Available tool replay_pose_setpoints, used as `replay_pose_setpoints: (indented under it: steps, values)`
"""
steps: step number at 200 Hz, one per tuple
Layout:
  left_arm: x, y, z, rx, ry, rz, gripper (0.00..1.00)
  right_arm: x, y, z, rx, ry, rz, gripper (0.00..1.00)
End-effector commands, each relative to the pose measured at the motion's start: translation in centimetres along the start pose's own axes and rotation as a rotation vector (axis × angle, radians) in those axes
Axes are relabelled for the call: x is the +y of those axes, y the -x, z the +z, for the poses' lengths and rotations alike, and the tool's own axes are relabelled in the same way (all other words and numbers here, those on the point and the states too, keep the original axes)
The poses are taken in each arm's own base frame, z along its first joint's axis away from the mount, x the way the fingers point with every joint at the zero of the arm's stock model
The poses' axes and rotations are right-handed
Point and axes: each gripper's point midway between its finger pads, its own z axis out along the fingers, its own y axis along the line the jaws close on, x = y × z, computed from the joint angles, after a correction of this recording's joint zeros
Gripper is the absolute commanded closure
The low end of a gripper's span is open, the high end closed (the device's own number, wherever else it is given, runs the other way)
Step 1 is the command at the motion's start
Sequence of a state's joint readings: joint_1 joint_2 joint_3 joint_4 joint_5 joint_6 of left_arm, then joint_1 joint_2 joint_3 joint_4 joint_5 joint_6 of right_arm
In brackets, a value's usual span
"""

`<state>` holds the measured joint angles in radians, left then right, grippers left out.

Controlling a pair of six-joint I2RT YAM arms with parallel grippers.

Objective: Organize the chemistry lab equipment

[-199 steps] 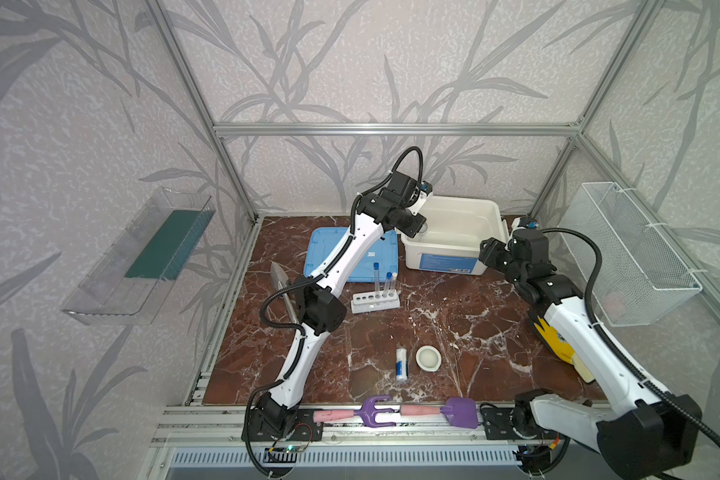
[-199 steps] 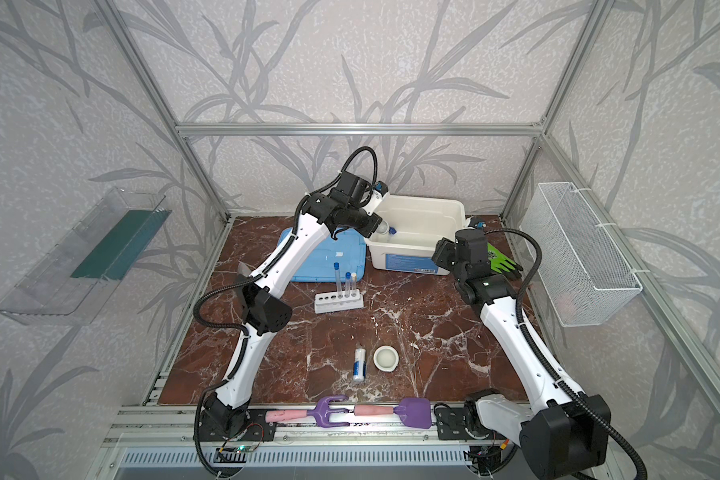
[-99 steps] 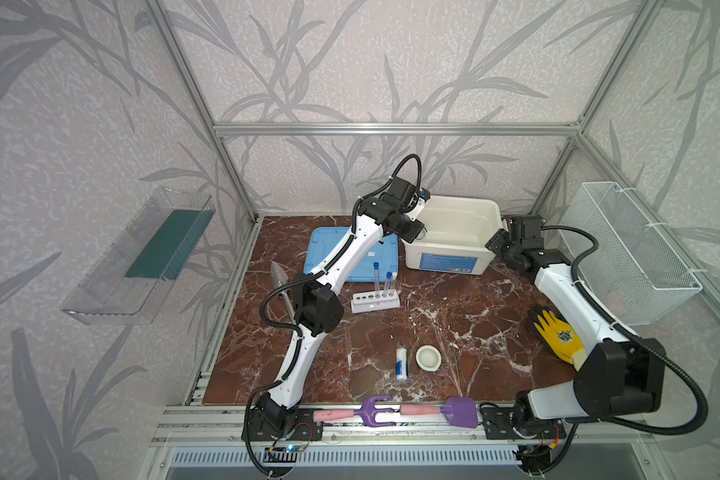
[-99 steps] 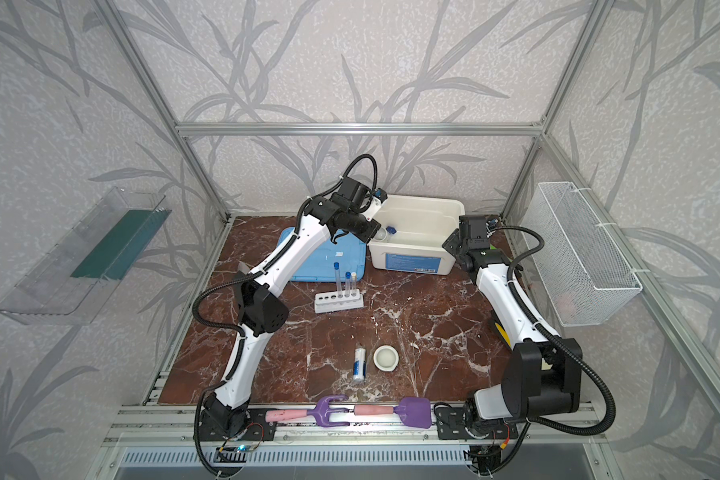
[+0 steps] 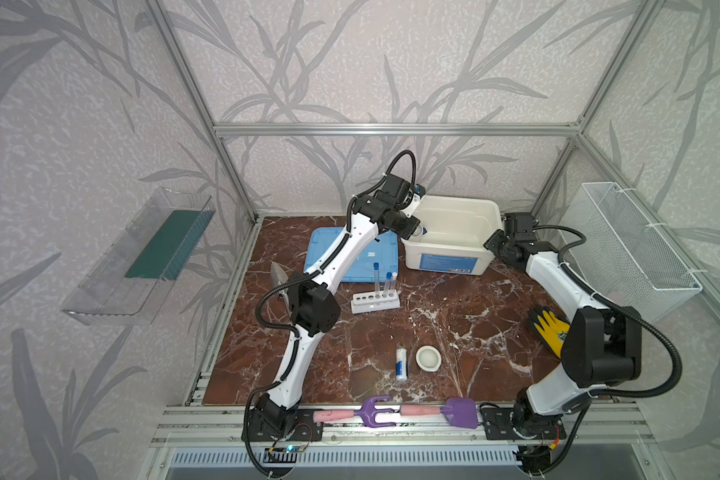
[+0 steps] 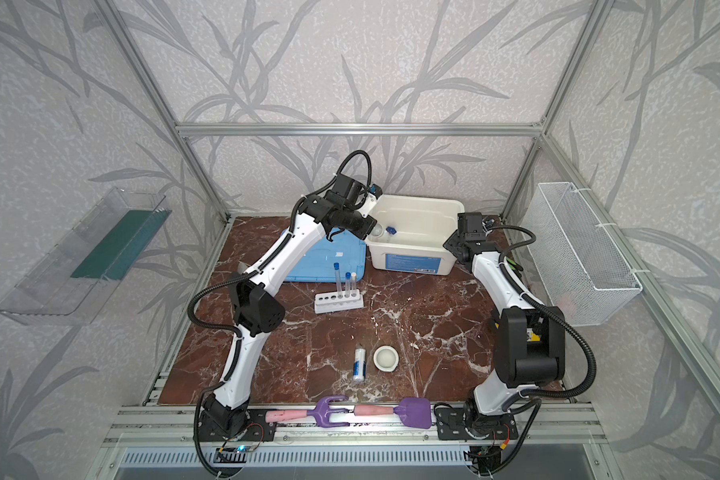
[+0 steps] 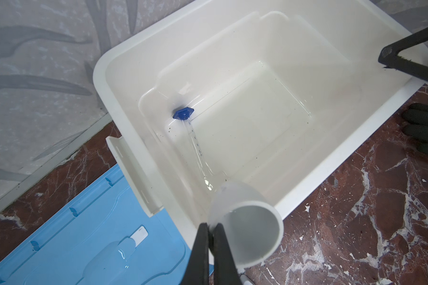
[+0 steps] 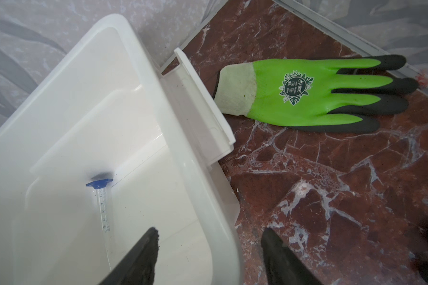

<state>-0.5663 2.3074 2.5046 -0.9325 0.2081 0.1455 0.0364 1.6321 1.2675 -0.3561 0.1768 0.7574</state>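
Far side of the table: the left gripper [image 7: 211,228], pinched shut on the wall of the cup [image 7: 247,222], holds it tipped on its side over the near-left corner of the bin [image 7: 319,37]. The right gripper [image 8: 209,237] stands apart astride the bin's right wall, one finger inside and one outside, holding nothing. A cylinder [image 7: 195,145] with a blue foot lies on the bin floor. The step looks like setting the cup inside. It is best lowered well past the rim and clear of the cylinder before release. The rack [image 5: 375,302], bottle [image 5: 400,364] and bowl [image 5: 428,357] wait nearer. From above, the left arm covers most of the cup. Whether the right fingers touch the wall is hard to tell.
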Motion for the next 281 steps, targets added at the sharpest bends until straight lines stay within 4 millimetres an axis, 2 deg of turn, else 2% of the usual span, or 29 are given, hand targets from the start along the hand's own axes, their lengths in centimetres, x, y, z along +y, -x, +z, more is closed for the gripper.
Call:
replay_pose_setpoints:
  steps: [1,51,89,163,215,281]
  values:
    - [-0.1,1.6,-2.5,-0.053,-0.001,0.005,1.00,1.1,1.2,0.1,-0.029,0.039,0.017,0.38]
    - [-0.4,1.6,-1.8,-0.055,-0.031,-0.004,1.00,0.5,0.4,0.1,-0.025,0.045,0.011,0.57]
    - [-0.5,1.3,-1.7,-0.043,-0.032,-0.003,1.00,0.4,-0.7,0.1,0.014,0.064,0.010,0.68]
    - [-1.5,0.9,-1.7,-0.027,-0.055,0.005,1.00,-0.2,-1.2,-3.3,0.025,0.091,-0.030,0.75]
    - [-3.4,-0.3,-1.5,0.026,-0.079,0.051,1.00,-2.8,-2.3,-5.6,0.025,0.058,-0.071,0.76]
    - [-6.3,-1.8,-0.8,0.089,-0.134,0.091,1.00,-5.4,-4.3,-6.8,0.088,0.021,-0.162,0.76]
